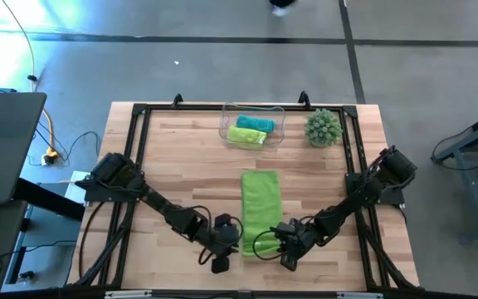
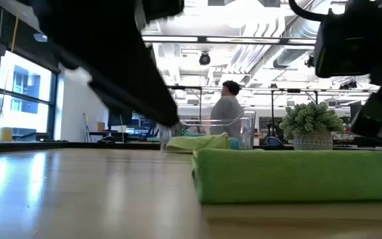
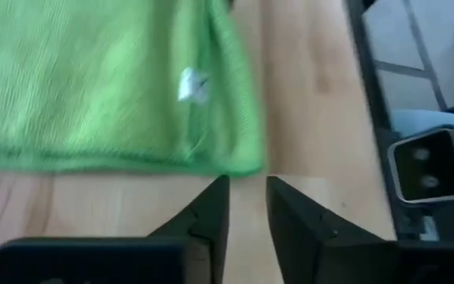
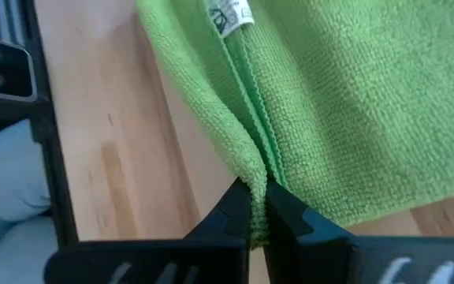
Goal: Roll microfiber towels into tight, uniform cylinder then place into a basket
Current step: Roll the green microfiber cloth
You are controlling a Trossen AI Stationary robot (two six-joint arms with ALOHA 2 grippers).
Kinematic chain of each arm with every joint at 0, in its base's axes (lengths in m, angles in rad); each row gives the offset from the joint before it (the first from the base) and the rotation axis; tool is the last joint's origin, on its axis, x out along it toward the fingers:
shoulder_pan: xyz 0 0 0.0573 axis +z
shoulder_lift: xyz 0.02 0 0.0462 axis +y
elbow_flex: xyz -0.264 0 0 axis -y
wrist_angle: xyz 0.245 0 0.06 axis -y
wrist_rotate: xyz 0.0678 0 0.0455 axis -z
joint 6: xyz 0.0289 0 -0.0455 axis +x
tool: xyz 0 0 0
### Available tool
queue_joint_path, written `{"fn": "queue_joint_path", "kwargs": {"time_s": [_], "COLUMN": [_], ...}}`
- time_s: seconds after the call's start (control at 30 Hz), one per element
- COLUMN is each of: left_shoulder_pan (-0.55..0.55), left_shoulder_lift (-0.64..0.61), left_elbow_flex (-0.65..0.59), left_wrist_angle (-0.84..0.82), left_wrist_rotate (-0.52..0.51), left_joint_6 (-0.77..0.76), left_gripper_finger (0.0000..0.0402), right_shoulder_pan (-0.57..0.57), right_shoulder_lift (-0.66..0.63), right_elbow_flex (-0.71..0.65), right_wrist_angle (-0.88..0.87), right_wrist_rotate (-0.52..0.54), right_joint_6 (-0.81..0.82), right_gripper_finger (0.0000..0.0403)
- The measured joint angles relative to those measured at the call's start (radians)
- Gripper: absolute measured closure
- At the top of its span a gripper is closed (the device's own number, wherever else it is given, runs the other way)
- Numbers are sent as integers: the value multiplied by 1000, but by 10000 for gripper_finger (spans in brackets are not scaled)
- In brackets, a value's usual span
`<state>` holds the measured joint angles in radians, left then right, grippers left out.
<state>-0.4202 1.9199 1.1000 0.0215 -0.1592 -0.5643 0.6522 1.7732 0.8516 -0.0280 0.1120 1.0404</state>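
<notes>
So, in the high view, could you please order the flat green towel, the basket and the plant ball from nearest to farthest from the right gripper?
From the right gripper:
1. Flat green towel, table middle, its near corner pinched in the jaws.
2. Plant ball, far right corner.
3. Basket, far edge, centre.

Wooden table (image 1: 189, 158) with green towel (image 1: 260, 208), basket (image 1: 229, 124), plant ball (image 1: 324, 127).

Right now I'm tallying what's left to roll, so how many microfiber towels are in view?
3. A lime green towel lies flat on the table's near half between both grippers; a rolled teal towel and a rolled lime towel sit in the basket. Others could be hidden.
</notes>
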Motion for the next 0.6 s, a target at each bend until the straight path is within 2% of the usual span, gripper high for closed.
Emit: {"fn": "queue_joint_path", "kwargs": {"time_s": [0.1,0.3,0.5,0.6], "left_shoulder_pan": [-22,-61,-52,-41], "left_shoulder_lift": [-11,12,42,67], "left_elbow_flex": [0,0,1,1], "left_wrist_angle": [49,153,155,166], "left_wrist_rotate": [-14,-123,-235,-256], "left_joint_6": [90,298,333,333], "left_gripper_finger": [308,288,277,270], "right_shoulder_pan": [-7,-24,-31,-31], "right_shoulder_lift": [-2,-47,-53,-53], "right_elbow_flex": [0,2,3,3], "right_wrist_angle": [0,-2,-112,-160], "right_wrist_rotate": [5,75,109,141], "right_joint_6": [10,6,82,117], "right_gripper_finger": [403,403,403,403]}}
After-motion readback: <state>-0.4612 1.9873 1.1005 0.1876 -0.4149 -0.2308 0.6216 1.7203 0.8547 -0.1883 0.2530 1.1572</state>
